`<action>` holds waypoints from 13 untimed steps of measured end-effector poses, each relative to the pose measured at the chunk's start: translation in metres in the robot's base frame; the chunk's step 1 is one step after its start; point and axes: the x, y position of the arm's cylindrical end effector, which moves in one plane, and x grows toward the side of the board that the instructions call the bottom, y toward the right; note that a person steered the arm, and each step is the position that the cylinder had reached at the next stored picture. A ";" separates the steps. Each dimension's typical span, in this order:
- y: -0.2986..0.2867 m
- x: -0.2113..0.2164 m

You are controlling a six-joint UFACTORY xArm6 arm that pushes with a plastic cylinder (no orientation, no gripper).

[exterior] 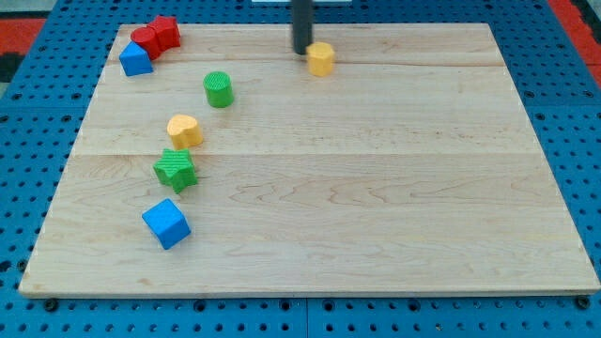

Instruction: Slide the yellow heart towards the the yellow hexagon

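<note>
The yellow heart (pixel 185 130) lies on the wooden board's left half, just above the green star (pixel 176 169). The yellow hexagon (pixel 321 58) sits near the view's top, at the board's middle. My tip (pixel 300 51) comes down from the view's top edge and stands just left of the yellow hexagon, close to it or touching it. The tip is far to the upper right of the yellow heart.
A green cylinder (pixel 218 89) stands between the heart and the hexagon. Two red blocks (pixel 156 36) and a blue block (pixel 135 59) cluster at the top left corner. A blue cube (pixel 166 223) lies at the lower left. The wooden board (pixel 376 188) rests on a blue pegboard.
</note>
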 end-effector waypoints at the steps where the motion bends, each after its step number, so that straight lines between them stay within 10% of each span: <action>1: 0.060 0.046; 3: 0.127 0.130; 6: -0.051 0.128; 13: -0.232 0.151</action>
